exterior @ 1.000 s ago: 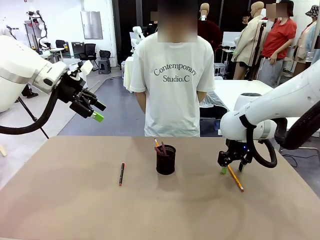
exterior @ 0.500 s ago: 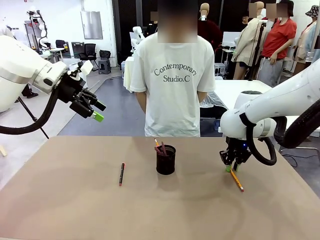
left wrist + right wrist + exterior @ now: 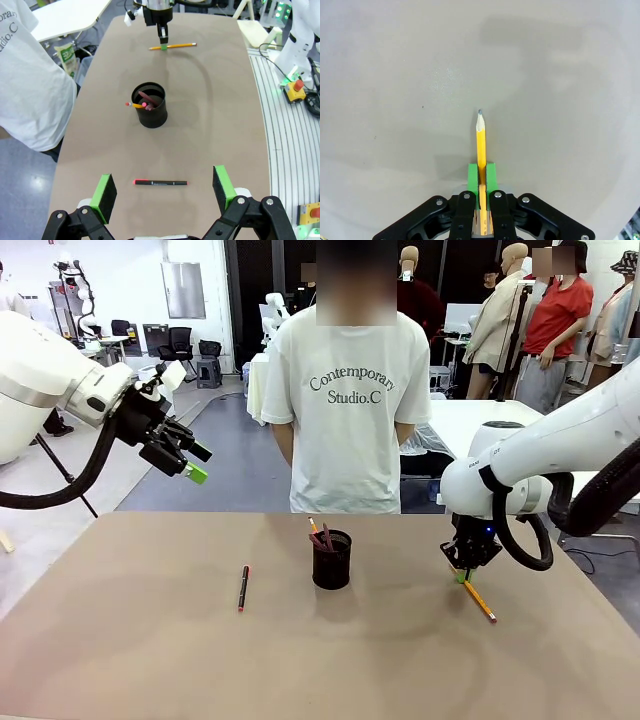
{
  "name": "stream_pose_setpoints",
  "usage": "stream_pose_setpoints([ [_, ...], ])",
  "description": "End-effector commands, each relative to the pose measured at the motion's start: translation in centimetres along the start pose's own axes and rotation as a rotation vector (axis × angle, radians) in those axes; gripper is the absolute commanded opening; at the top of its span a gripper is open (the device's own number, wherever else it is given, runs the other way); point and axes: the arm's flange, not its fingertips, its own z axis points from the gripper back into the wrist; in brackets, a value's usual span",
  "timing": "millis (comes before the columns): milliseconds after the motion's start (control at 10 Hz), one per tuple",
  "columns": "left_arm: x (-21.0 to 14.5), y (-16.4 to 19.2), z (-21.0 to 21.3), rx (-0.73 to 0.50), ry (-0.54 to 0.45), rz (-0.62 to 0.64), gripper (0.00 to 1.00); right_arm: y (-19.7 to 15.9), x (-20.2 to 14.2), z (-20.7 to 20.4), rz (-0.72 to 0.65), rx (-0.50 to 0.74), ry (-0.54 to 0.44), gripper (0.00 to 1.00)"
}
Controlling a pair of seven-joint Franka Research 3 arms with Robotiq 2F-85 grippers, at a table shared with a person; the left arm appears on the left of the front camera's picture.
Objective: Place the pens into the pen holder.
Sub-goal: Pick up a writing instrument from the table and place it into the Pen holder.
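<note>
The black mesh pen holder (image 3: pixel 331 560) stands mid-table with a reddish-pink pen and an orange pencil inside (image 3: pixel 142 103). A black pen with red ends (image 3: pixel 243 587) lies to its left on the table. My right gripper (image 3: pixel 462 573) is down at the table, shut on an orange-yellow pencil (image 3: pixel 477 598); the wrist view shows the green pads (image 3: pixel 473 176) pinching the pencil (image 3: pixel 481 145), its tip pointing away. My left gripper (image 3: pixel 190 464) hangs open high at the left, its green pads (image 3: pixel 105 192) wide apart above the black pen (image 3: pixel 160 183).
A person in a white T-shirt (image 3: pixel 346 400) stands at the far edge of the brown table (image 3: pixel 150 660), hands behind the back. A white table (image 3: pixel 470 425) and other people are farther back on the right.
My right gripper has shut on the pencil and shifted slightly right with it; the pencil's free end swung a little. The left arm has not moved.
</note>
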Motion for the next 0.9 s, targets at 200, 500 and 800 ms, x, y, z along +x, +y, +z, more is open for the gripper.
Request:
stream_pose_setpoints([
  [200,0.1,-0.1,0.2,0.004,0.015,0.008,1.00,-0.4,0.4,4.4,0.070,0.302,-0.102,0.00],
  [500,0.1,-0.1,0.2,0.004,0.015,0.008,1.00,-0.4,0.1,9.6,0.154,0.570,-0.242,0.00],
  [800,0.1,-0.1,0.2,0.004,0.015,0.008,1.00,0.6,-1.0,13.7,0.305,0.802,-0.408,0.00],
])
